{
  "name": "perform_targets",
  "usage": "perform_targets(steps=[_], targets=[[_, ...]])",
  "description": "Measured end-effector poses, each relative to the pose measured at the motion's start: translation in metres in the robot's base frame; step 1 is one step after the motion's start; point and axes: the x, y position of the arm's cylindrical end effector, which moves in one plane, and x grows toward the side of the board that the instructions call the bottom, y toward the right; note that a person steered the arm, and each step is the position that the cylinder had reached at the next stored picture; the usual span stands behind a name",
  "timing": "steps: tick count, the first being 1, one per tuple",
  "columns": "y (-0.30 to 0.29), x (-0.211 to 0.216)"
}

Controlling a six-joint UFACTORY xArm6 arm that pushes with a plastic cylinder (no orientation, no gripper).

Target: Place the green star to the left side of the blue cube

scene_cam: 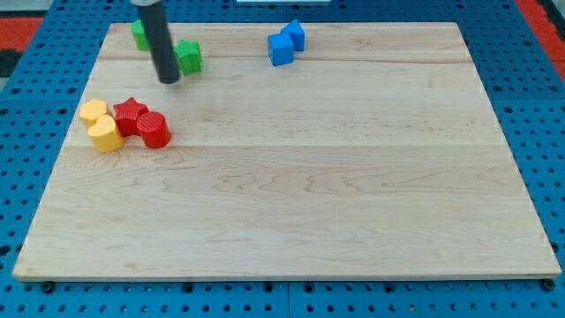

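The green star (189, 56) lies near the view's top left on the wooden board (291, 185). My tip (169, 80) stands just left of and slightly below the star, touching or nearly touching it. The blue cube (281, 50) sits at the top centre, well to the right of the star, with a second blue block (294, 35) touching its upper right. A second green block (139, 34) lies behind the rod at the top left, partly hidden.
At the view's left, a red star (130, 114) and a red cylinder (154, 130) cluster with two yellow blocks (93, 110) (105, 135). A blue pegboard surface (538, 132) surrounds the board.
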Motion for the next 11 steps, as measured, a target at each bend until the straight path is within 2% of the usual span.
perform_targets(steps=[1,6,11], targets=[[-0.011,-0.039],[0.087,-0.062],[0.087,-0.104]])
